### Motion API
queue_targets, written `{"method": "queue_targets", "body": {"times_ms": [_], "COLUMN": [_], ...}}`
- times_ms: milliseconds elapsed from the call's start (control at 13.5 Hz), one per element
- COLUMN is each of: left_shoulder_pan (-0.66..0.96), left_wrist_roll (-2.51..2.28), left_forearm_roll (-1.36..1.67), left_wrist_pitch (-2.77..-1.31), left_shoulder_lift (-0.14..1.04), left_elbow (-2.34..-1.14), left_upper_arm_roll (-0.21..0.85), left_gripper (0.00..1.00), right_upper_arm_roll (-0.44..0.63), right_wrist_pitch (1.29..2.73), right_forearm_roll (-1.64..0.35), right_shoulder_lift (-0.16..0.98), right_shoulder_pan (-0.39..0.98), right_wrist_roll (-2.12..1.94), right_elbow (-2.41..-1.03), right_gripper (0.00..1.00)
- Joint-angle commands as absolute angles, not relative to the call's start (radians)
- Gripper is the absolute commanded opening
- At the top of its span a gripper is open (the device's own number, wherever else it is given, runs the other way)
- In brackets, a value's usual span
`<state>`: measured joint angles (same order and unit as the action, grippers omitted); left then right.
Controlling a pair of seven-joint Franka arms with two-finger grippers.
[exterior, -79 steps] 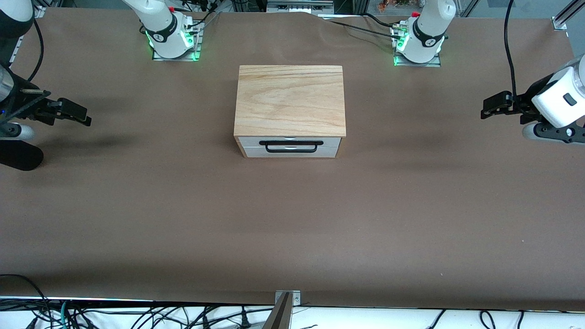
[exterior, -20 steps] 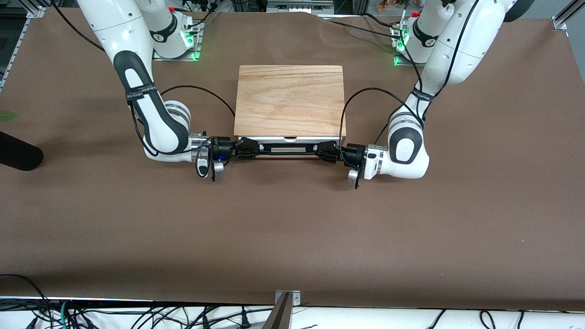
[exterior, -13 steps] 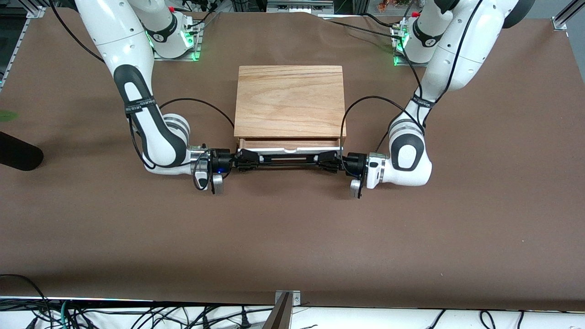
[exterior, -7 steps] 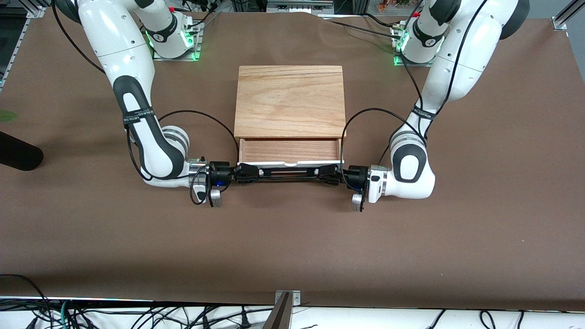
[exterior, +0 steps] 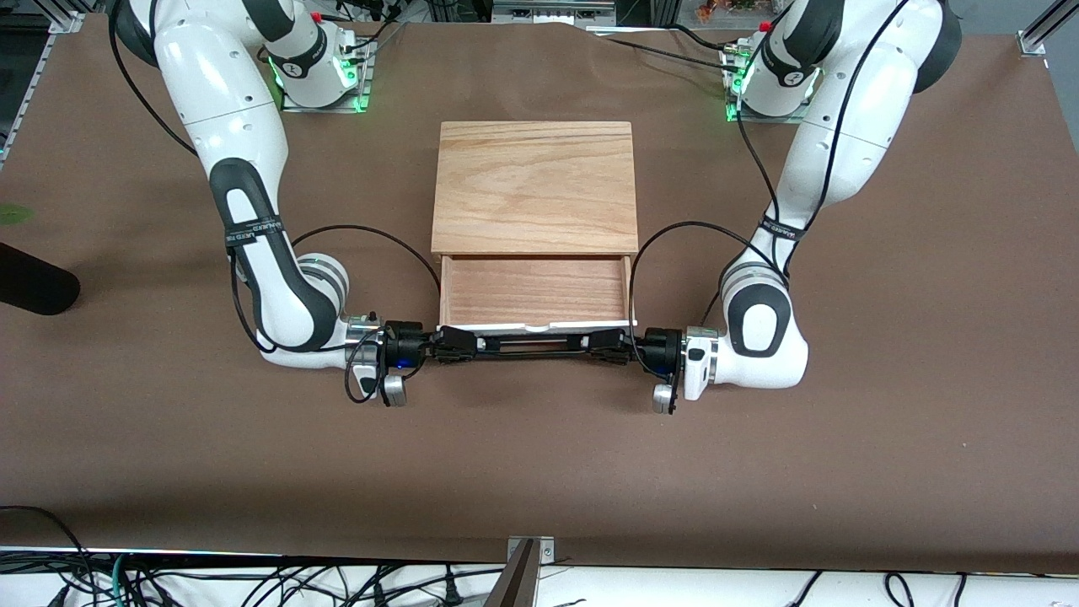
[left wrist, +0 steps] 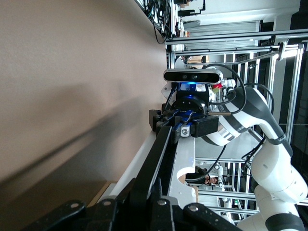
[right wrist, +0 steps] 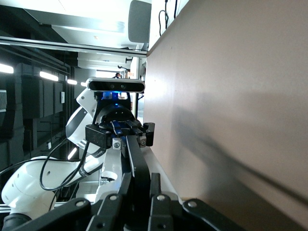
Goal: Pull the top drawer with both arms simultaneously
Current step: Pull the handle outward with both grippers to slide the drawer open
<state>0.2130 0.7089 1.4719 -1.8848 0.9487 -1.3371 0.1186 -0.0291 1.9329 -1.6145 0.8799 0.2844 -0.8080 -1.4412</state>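
The top drawer (exterior: 534,293) stands pulled out of the cabinet (exterior: 534,185) mid-table, its floor bare. The left gripper (exterior: 609,345) and right gripper (exterior: 453,343) clamp its handle (exterior: 531,345); each wrist view shows the other arm's camera.

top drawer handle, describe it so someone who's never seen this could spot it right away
Find the pale wooden cabinet mid-table; the top drawer juts from its front toward the camera. Along the drawer's white panel runs the handle, a thin black bar, gripped by the right gripper and left gripper.
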Motion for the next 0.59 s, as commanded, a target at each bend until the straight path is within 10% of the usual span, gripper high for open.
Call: {"method": "queue_targets", "body": {"times_ms": [0, 520], "left_shoulder_pan": [0.213, 0.221], "left_wrist_roll": [0.638, 0.637], "left_forearm_roll": [1.444, 1.439], "left_wrist_pitch": [-1.862, -1.894], "left_shoulder_lift": [0.983, 1.0], "left_elbow": [-1.24, -1.223], "left_upper_arm_roll": [0.112, 0.112], "left_gripper": [0.09, 0.11], "right_upper_arm_roll": [-0.035, -0.035], "right_wrist_pitch": [1.974, 1.974], "right_forearm_roll": [-1.638, -1.638], "right_shoulder_lift": [0.914, 0.927], "right_shoulder_pan": [0.258, 0.256], "right_wrist_roll": [-0.764, -0.765], "right_elbow": [-1.367, -1.355], "right_gripper": [0.0, 0.02]}}
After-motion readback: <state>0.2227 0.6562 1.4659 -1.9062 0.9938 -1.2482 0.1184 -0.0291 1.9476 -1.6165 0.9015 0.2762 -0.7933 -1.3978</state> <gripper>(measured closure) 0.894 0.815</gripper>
